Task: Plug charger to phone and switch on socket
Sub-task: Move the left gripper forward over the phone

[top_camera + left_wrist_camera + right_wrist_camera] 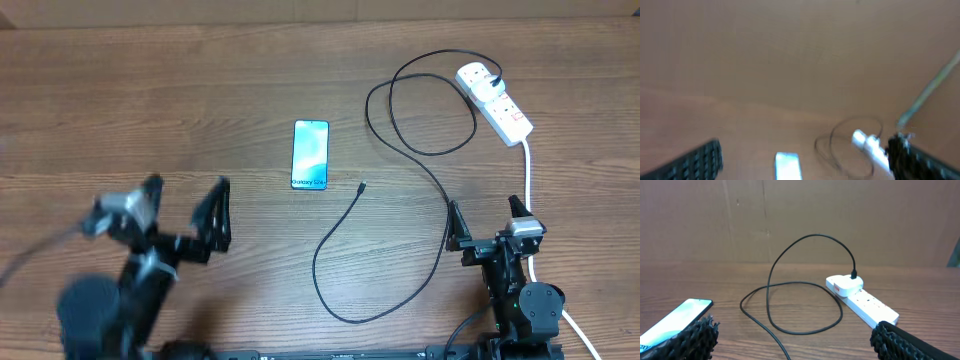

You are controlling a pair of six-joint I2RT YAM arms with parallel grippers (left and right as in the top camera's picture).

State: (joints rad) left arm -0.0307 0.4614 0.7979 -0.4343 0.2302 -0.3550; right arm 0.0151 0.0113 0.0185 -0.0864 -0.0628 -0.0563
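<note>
Both my tools stand released and empty above the counter (150, 100): left tool (185, 200) front-left, right tool (484, 212) front-right. Between them the phone (311, 155) lies face up, the charger (812, 235) tip loose beside it, its plug in the socket (497, 100) back-right.

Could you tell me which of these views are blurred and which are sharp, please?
Left wrist: heavily blurred, phone and socket mere smears. Overhead: sharp except the smeared left gripper. Right wrist: crisp, charger well defined.
</note>
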